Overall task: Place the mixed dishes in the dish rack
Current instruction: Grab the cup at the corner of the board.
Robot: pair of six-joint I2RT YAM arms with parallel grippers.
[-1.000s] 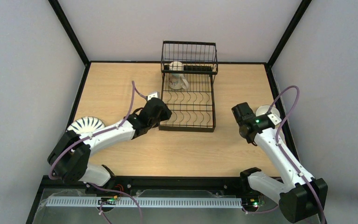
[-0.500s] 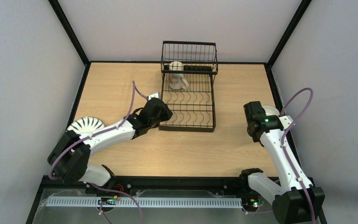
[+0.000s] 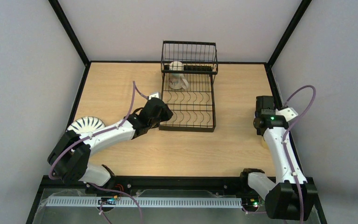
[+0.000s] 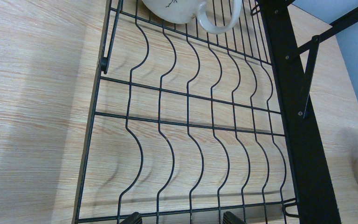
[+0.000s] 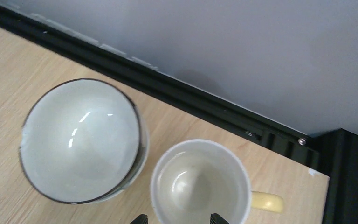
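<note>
Rack (image 3: 189, 93) at bench's far edge held one white mug (image 3: 176, 80); right gripper (image 5: 177, 218) had shifted slightly closer to right edge, jaws spread empty above yellow mug (image 5: 200, 186) beside bowl (image 5: 79, 140), probably next pick; left gripper (image 4: 181, 217) spread, empty, over rack's front wires

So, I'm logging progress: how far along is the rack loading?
Done: one beige mug lies in the dish rack. In hand: nothing; the open right tool hovers above the yellow-handled mug beside the white bowl. Left: both of those and the striped plate near the left arm.
</note>
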